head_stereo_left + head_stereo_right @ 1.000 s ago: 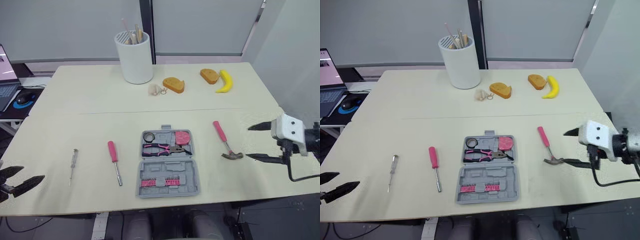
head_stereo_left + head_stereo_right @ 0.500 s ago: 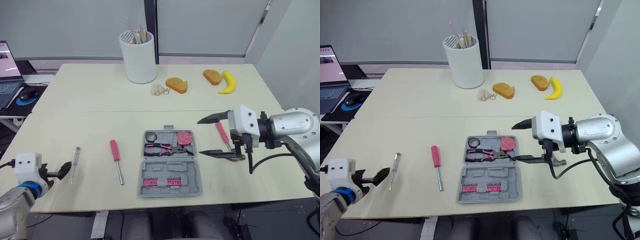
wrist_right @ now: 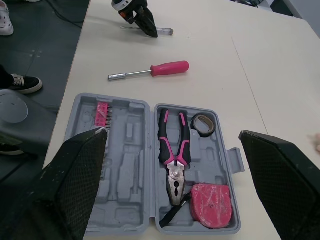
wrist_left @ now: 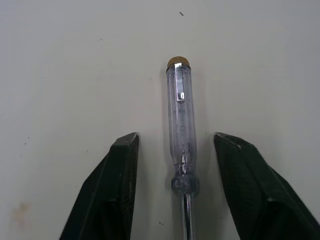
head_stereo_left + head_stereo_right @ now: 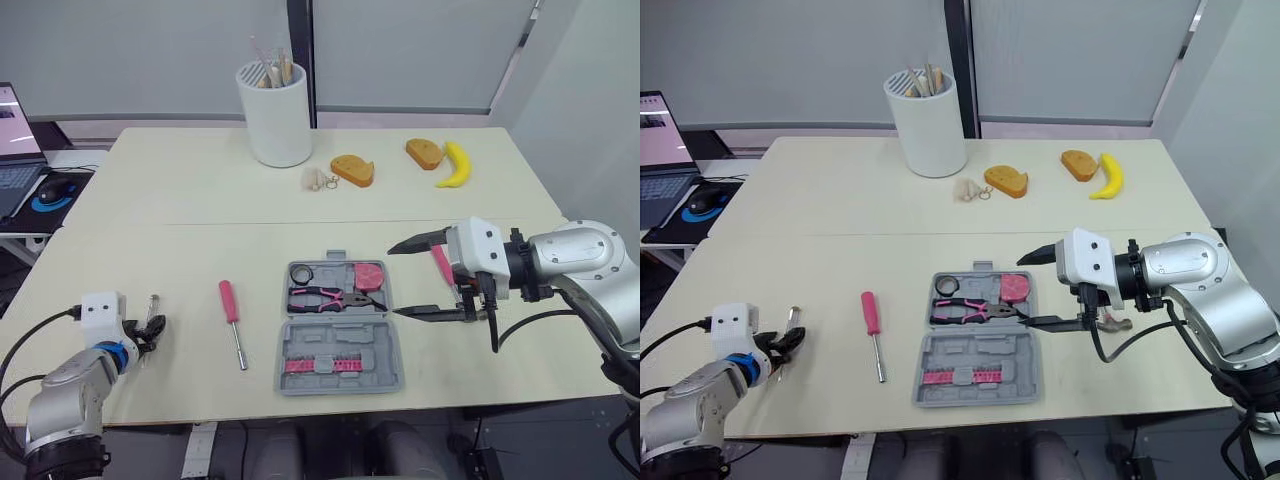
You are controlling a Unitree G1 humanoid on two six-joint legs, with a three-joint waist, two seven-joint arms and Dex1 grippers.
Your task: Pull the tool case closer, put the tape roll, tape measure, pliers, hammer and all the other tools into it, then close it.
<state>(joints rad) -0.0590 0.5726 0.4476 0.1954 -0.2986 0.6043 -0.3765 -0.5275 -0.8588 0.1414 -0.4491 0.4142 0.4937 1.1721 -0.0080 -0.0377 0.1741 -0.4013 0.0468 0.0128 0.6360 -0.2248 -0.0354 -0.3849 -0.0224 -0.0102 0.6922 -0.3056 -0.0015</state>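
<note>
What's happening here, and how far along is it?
The tool case lies open on the table, with the tape roll, pliers and tape measure inside. The left gripper, open, straddles the clear-handled screwdriver, not shut on it. The right gripper hangs open at the case's right side, near the hammer. The pink screwdriver and the hammer are not yet packed.

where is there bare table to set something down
Widest bare patch: between the white holder and the tool case. Smaller gap between the pink screwdriver and the case. Crowded right of the case: the open right end effector hovers by the hammer.
</note>
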